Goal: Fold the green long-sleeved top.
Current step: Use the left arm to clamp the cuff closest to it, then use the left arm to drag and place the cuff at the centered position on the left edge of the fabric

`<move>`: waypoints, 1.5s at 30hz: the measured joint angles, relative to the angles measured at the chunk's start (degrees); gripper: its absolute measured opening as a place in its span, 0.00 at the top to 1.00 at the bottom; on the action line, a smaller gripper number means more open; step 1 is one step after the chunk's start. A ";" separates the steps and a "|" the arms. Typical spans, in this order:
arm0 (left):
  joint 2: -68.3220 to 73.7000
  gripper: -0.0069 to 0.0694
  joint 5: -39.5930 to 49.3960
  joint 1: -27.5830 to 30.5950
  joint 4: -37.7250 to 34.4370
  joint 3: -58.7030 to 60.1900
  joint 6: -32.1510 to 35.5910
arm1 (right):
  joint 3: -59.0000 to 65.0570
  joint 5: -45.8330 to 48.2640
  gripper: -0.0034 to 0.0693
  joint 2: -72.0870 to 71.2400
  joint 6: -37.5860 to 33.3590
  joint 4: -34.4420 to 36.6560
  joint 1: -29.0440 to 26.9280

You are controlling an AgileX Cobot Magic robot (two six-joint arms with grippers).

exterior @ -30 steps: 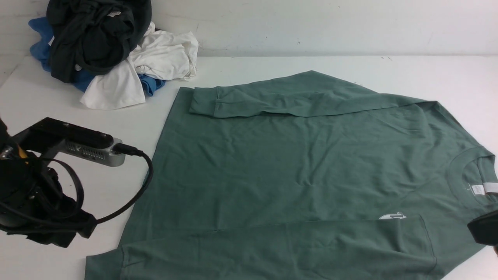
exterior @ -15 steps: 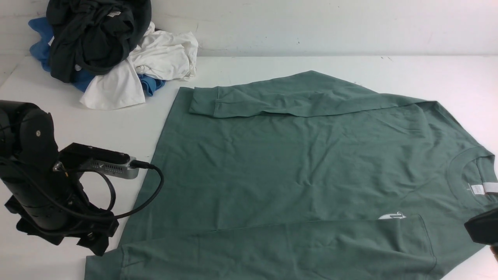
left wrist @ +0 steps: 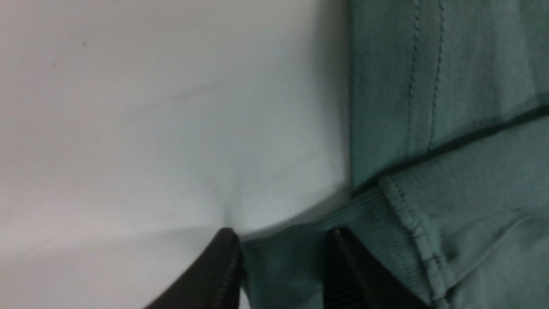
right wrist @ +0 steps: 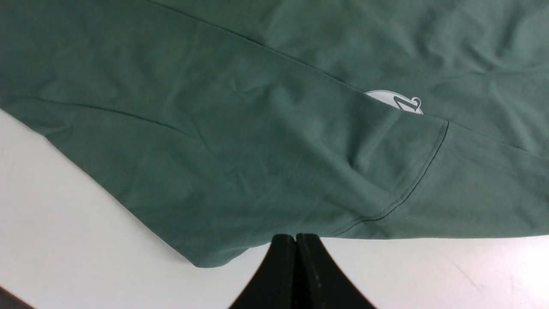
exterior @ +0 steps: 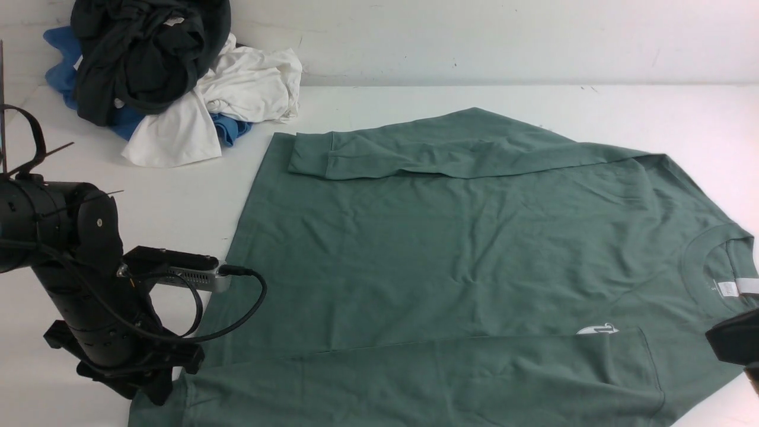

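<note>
The green long-sleeved top (exterior: 462, 249) lies flat on the white table (exterior: 178, 196), neck with white label (exterior: 729, 289) to the right, both sleeves folded across the body. The white chest logo (exterior: 598, 329) peeks out above the near sleeve (exterior: 415, 373). My left gripper (exterior: 159, 390) is down at the top's near left corner. In the left wrist view the left gripper (left wrist: 283, 234) has the ribbed cuff (left wrist: 283, 270) lying flat between its two open fingers. My right gripper (right wrist: 296, 237) is shut and empty, just off the top's near edge by the shoulder seam (right wrist: 429, 167).
A heap of clothes sits at the back left: a dark garment (exterior: 142, 53) on top, a white one (exterior: 237, 89) and a blue one (exterior: 59, 59) beneath. A white wall (exterior: 504, 41) runs along the table's far edge.
My left arm has swung to the right and down, from beside the top to its near left corner at the cuff. The top and my right gripper have not moved.
</note>
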 joint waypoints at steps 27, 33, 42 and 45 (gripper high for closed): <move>-16.01 0.89 9.62 -8.38 0.13 -9.20 0.44 | 0.05 -1.99 0.97 3.97 8.05 -9.72 -0.10; -16.01 0.89 11.05 -8.38 0.60 -11.66 0.44 | 0.05 -6.69 0.97 14.56 10.37 -9.86 -4.22; -16.01 0.89 11.23 -8.38 0.65 -11.71 0.44 | 0.05 -16.99 0.80 29.73 8.41 -4.25 -6.90; -16.01 0.89 11.23 -8.38 0.65 -11.71 0.44 | 0.05 -18.54 0.63 34.24 8.24 -3.93 -6.90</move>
